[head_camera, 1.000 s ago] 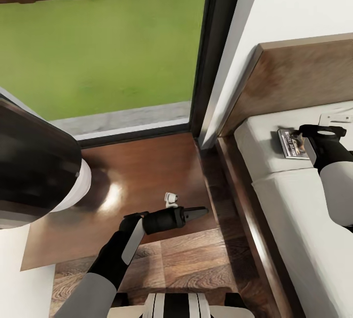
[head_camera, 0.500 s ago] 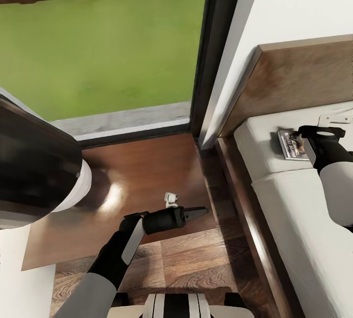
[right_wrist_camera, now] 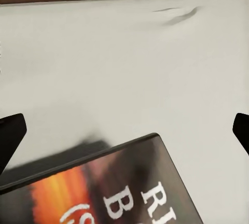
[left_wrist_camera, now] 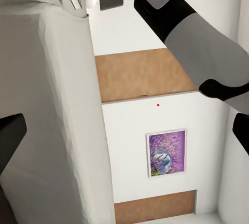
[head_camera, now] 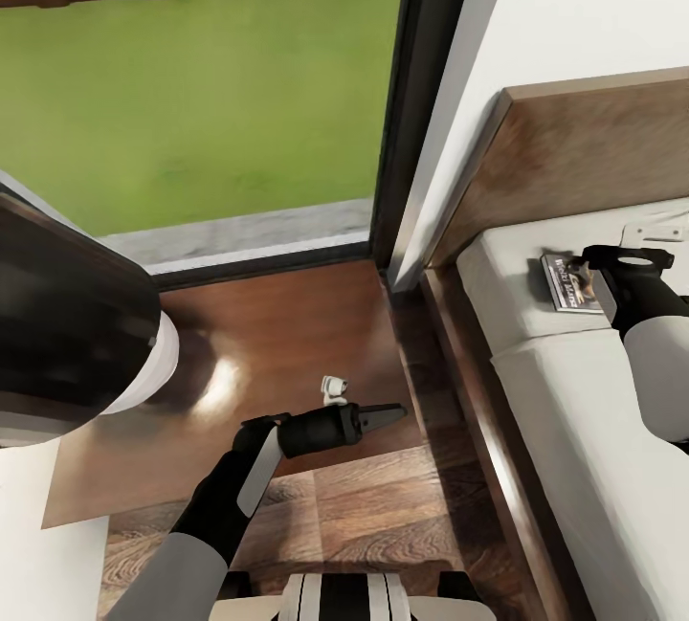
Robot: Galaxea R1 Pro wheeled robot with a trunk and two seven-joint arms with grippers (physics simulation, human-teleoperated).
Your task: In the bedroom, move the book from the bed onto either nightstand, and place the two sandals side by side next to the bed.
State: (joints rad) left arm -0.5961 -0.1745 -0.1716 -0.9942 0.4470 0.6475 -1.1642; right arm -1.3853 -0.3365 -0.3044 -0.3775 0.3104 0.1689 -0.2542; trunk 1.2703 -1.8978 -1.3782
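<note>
While the right pincer [head_camera: 595,269] hangs with fingers apart over the small dark white-lettered paperback book [head_camera: 570,282] on the off-white mattress bed [head_camera: 536,334] at right, it should lower squarely, straddling one edge before closing.

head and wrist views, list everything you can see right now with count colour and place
book: 1, dark cover with white lettering, on the mattress near the headboard
bed: 1, dark brown frame, off-white mattress, right of the head view
nightstand: 1, glossy dark brown top, between window and bed
small object: 1, white, part of the left gripper's wrist
window: 1, black frame, green lawn outside
picture: 1, purple, on a white wall
left gripper: 1, black, over the nightstand's edge
right gripper: 1, black, open, at the book
</note>
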